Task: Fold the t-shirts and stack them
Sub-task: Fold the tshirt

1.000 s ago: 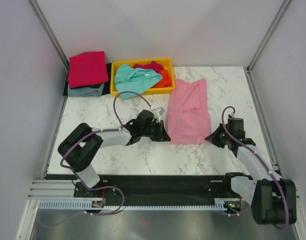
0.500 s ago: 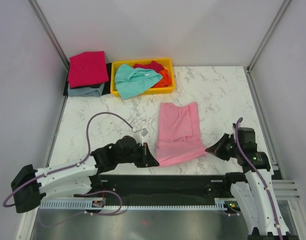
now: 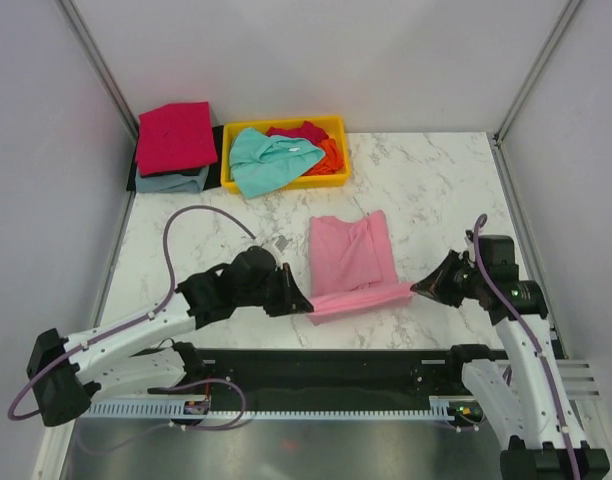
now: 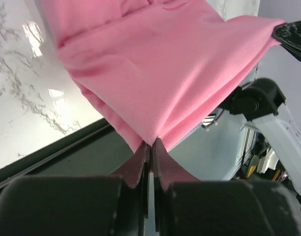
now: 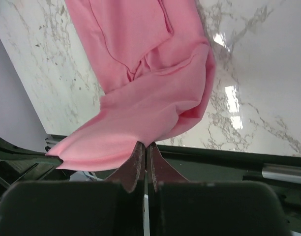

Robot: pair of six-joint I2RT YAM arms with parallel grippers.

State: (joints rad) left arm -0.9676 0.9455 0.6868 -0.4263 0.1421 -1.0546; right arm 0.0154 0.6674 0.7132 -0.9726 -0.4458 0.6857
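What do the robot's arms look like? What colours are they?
The left arm and right arm both have white tube-shaped links joined by chunky black joints. A thin greyish-purple cable loops along each one. The left end effector and right end effector are black and pointed, each with two flat dark fingers.

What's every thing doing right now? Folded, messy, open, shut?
pink t-shirt: near edge lifted, pinched at both corners
left gripper: shut on pink t-shirt
right gripper: shut on pink t-shirt
teal t-shirt: crumpled, draped over rim of yellow tray
red t-shirt: crumpled in tray
orange t-shirt: crumpled in tray
crimson t-shirt: folded, top of stack
grey-blue t-shirt: folded, beneath crimson one
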